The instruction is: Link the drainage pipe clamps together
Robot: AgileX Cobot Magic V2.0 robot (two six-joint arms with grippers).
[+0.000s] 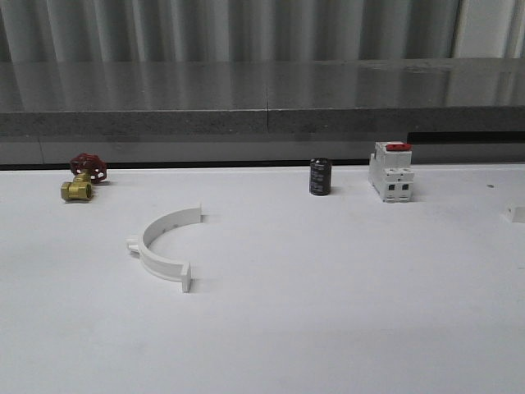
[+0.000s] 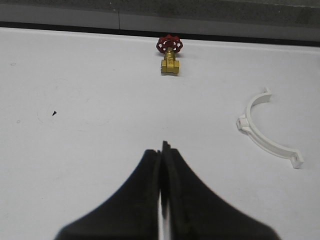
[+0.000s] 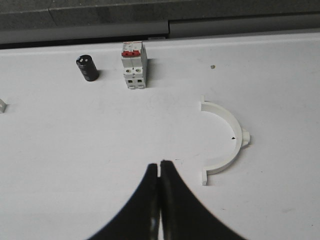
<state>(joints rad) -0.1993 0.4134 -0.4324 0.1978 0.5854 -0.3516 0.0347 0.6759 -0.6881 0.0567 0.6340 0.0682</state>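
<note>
Open table (image 1: 328, 312) around clamp (image 1: 160, 242); valve (image 1: 82, 176) behind.

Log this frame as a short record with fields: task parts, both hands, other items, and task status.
left half-ring: lies flat on the white table, open side facing right in the front view
right half-ring: lies flat, apart from the other half
left hand: shut, empty, above bare table
right hand: shut, empty, near the right half-ring
other items: brass valve with red wheel, black cylinder, white breaker with red switch, all along the table's far edge
task status: halves not joined, neither held
</note>
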